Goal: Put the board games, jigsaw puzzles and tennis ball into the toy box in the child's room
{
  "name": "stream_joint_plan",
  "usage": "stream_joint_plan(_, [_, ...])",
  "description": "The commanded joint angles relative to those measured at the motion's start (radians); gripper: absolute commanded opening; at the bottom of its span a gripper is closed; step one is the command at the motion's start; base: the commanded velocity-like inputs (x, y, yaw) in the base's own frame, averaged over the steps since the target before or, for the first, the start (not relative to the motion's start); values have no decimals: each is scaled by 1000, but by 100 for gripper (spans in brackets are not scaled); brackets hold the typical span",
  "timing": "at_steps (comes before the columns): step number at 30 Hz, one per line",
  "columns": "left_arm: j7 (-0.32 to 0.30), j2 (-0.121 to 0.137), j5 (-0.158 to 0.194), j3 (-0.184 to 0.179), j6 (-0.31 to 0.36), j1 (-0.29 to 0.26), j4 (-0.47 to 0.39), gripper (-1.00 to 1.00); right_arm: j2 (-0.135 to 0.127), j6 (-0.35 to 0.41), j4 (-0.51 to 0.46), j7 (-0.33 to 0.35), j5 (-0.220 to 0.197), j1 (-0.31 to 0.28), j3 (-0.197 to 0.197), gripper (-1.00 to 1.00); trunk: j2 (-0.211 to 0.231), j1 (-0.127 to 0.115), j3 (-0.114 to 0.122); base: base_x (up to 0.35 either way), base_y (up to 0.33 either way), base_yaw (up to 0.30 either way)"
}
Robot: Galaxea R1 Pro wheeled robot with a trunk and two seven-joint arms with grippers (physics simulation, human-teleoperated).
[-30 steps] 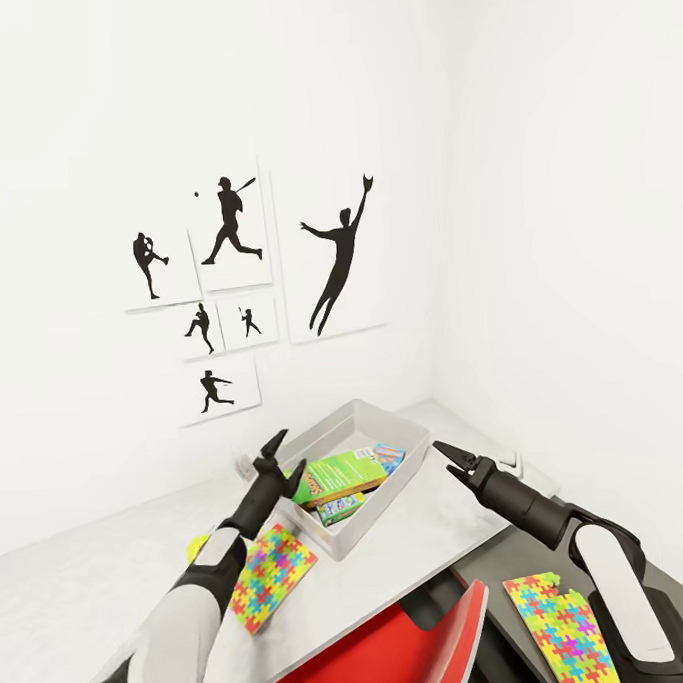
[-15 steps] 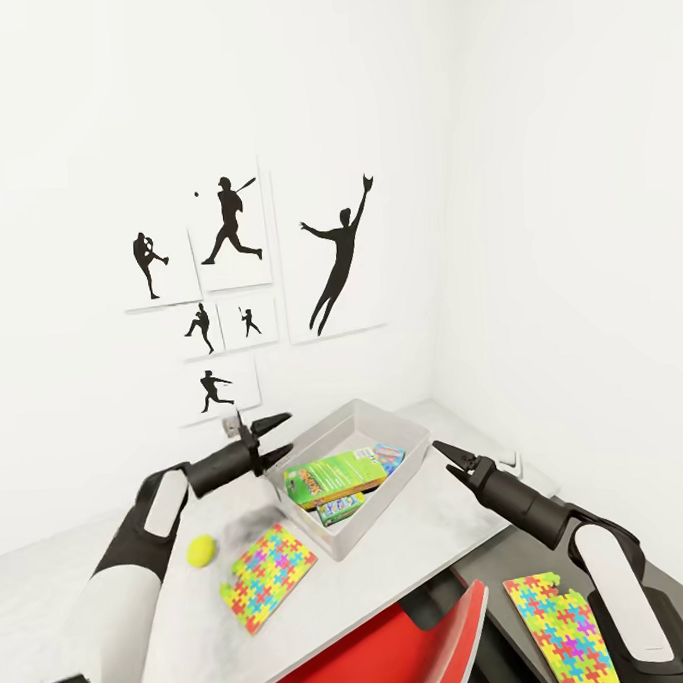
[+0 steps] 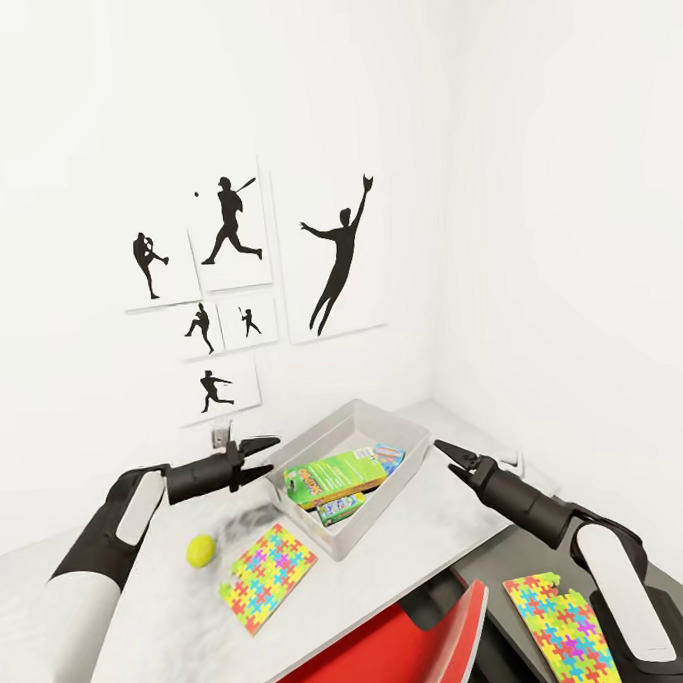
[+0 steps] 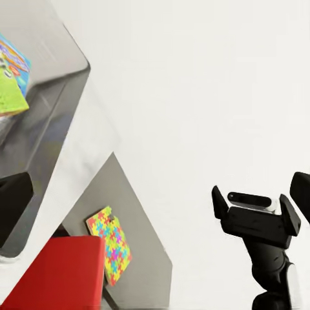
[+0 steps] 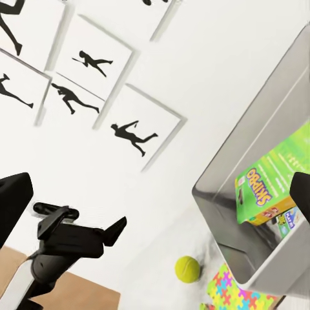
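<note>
The grey toy box (image 3: 419, 440) stands on the white table (image 3: 156, 632) with green and blue board games (image 3: 334, 476) inside it. A tennis ball (image 3: 200, 550) and one jigsaw puzzle (image 3: 269, 576) lie on the table left of the box. A second jigsaw puzzle (image 3: 562, 630) rests on the lower dark desk at the right. My left gripper (image 3: 264, 454) hovers open just left of the box, above the ball. Right of the box, my right gripper (image 3: 446, 454) hangs open and empty. The right wrist view shows the ball (image 5: 187, 269), the box (image 5: 258, 161) and the left gripper (image 5: 84, 236).
A red chair back (image 3: 398, 649) stands close against the table's front edge between my arms. Black-and-white sports prints (image 3: 234, 287) hang on the wall behind the table, and the room corner is just right of the box.
My left arm has swung out to the left, uncovering the tennis ball and puzzle; its gripper now points sideways at the box. The right arm has stayed put.
</note>
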Motion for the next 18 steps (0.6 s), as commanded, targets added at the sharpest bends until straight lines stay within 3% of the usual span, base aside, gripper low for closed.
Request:
stream_joint_plan(1, [-6,5,-4,1,3,5,0,100,-1,5,-1,5,3,-1,-3,100,-2,0,-2,0,0,0])
stream_joint_plan(6, [-7,58,-3,0,3,30,-3,100,-5,5,-7,9,2,-1,-8,100,-2,0,-2,0,0,0])
stream_joint_plan(8, [-7,87,-3,1,3,33,-3,100,-6,5,-8,9,2,-1,-9,100,-2,0,-2,0,0,0])
stream_joint_plan(9, [-8,119,-1,5,3,35,-2,100,-6,5,-9,9,2,0,-9,100,-2,0,-2,0,0,0])
stream_joint_plan(18, [-19,137,3,5,3,38,-1,100,-6,5,-7,10,2,0,-10,100,-2,0,-2,0,0,0])
